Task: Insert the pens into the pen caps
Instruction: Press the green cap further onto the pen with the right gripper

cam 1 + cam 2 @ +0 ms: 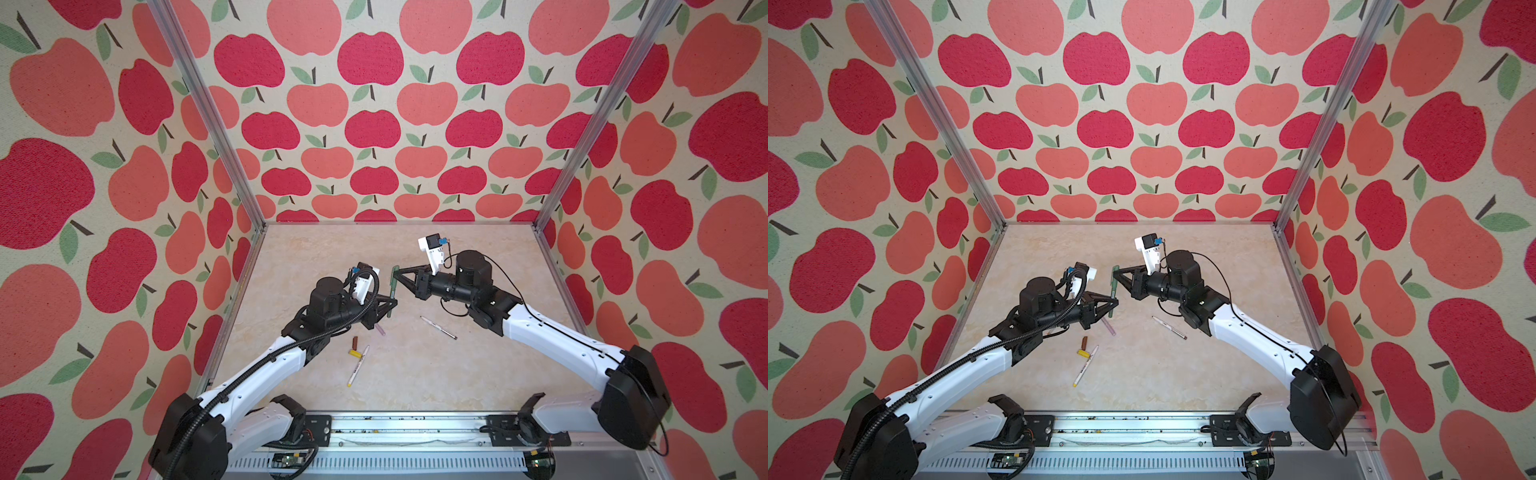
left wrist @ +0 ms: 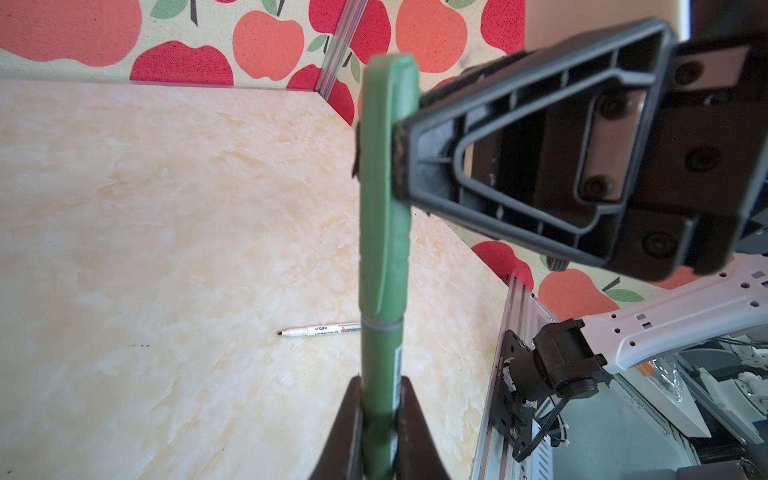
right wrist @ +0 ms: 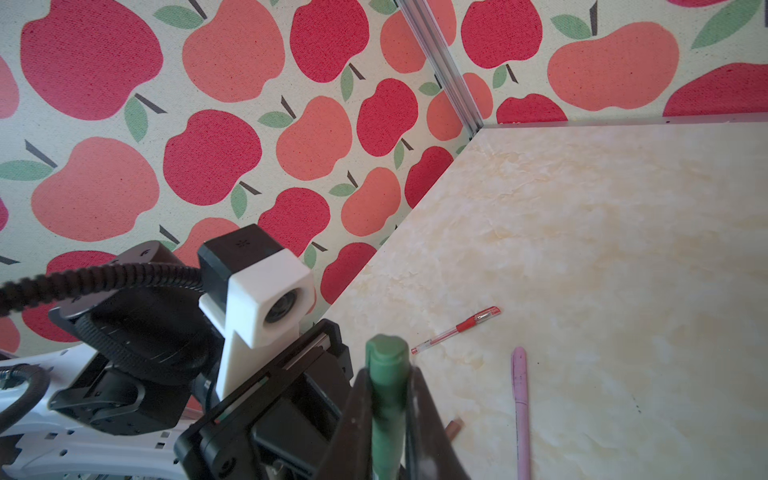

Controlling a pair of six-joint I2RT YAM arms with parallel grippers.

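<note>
While the left hand [image 1: 390, 300] is clamping the barrel of the dark green plastic pen [image 2: 380, 365] and the right hand [image 1: 397, 272] is clamping the matching dark green tubular cap [image 2: 384, 187], both are holding the pair clear of the marble-look bench [image 1: 457, 374], around its middle. Gripping both parts on one axis is giving the push a counterforce. Going by the left wrist view, the cap is looking seated down to its seam, so the press is probably finishing. A white pen with yellow print [image 1: 357, 368] is lying just beside a short yellow cap [image 1: 354, 353] and a short brown cap [image 1: 355, 343]. A white pen with brown print [image 1: 438, 327] is lying apart, nearer the right arm, and all four are waiting uncapped.
</note>
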